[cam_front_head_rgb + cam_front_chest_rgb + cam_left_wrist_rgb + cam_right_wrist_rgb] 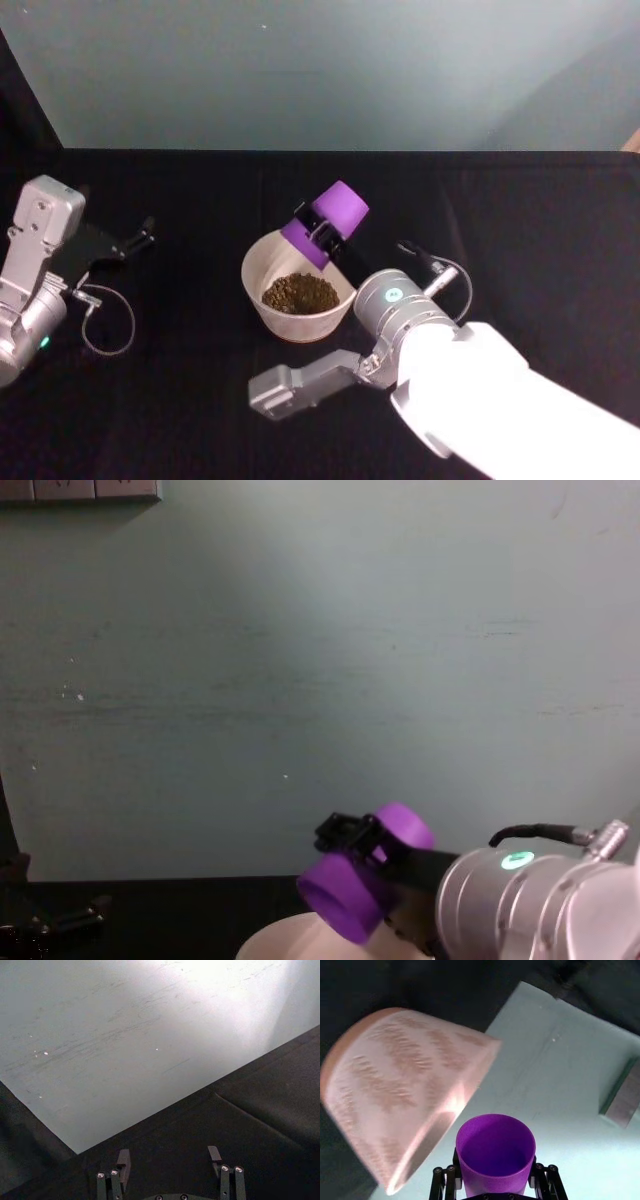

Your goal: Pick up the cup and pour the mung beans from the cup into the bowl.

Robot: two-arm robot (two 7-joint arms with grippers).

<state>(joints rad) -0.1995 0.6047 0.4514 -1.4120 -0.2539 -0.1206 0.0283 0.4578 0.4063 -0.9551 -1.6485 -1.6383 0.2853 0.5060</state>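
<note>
Small bright purple plastic cup (342, 208): uniform purple, plain, inside and out.
Wide round pale bowl (247, 275): white-pink rim and inner wall; outer wall pink with faint wavy darker bands.
Mung beans (300, 293): dark olive-brown, speckled.
Right gripper (322, 232): black fingers; silver-grey wrist with a green light; white arm shell.
Left gripper (148, 233): black fingers, silver-grey body.
Tablecloth (520, 220): plain black.
Wall (300, 70): pale grey-green.
</note>
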